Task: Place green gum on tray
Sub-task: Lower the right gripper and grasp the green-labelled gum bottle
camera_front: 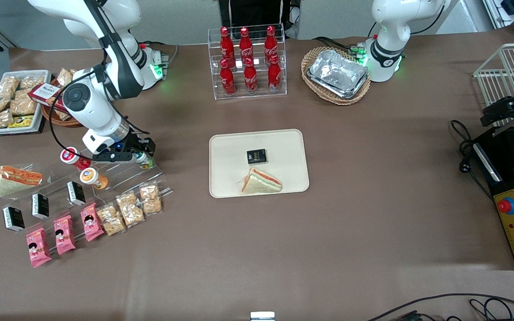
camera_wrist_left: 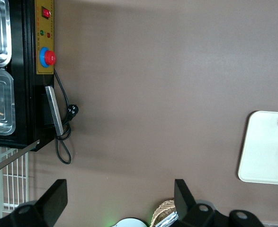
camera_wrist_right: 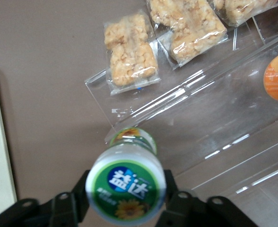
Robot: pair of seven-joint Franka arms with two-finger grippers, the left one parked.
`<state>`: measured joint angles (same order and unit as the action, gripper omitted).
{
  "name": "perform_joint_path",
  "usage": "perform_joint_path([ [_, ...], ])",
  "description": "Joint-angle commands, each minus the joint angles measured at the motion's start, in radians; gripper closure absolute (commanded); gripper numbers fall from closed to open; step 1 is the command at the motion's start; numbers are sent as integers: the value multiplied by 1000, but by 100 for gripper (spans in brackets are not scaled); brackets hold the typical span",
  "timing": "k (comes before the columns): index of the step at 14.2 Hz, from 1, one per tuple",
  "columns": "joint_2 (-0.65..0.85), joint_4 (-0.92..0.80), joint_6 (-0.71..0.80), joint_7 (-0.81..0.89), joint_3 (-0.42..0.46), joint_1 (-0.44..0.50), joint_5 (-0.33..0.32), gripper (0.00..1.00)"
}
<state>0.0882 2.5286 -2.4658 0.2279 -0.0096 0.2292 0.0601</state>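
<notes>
**Gum being gripped at the rack, transfer to tray not yet made**

Toward the working arm's end of the table: clear acrylic stepped display rack [camera_front: 118, 171], stocked with a red-lidded bottle [camera_front: 69, 156], an orange-lidded bottle [camera_front: 88, 175], small black packets, pink snack bags and clear bags of puffed snacks [camera_wrist_right: 129, 54].

At the rack's upper step: black two-finger gripper [camera_front: 142, 157], fingers closing on the small cylindrical green gum bottle with white-and-green round lid [camera_wrist_right: 126, 190]. Bottle upright between the fingers, lid facing the wrist camera. Base apparently just above the acrylic; contact with the shelf not clear. A mirrored image of the bottle visible in the plastic beneath.

Mid-table: large flat cream-coloured rectangular tray with rounded corners [camera_front: 230, 147], well apart from the gripper. Already on it: a small black packet [camera_front: 256, 156] and a wrapped triangular sandwich [camera_front: 260, 182]. Plenty of bare tray surface around both.

Progress, judged: approach done, grasp not yet secured. Remaining: finish the grasp, lift clear of the rack, carry across to the tray, set down on a bare patch, release.
</notes>
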Motion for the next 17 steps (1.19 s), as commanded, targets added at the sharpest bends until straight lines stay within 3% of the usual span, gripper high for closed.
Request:
perform_joint_path([
  [1, 8, -4, -19, -36, -9, -7, -20, 47],
  [4, 18, -37, 4, -102, -13, -48, -19, 55],
  [6, 25, -109, 98, -145, -16, -68, -19, 55],
  [17, -160, -957, 997, -263, -90, -80, -6, 55],
])
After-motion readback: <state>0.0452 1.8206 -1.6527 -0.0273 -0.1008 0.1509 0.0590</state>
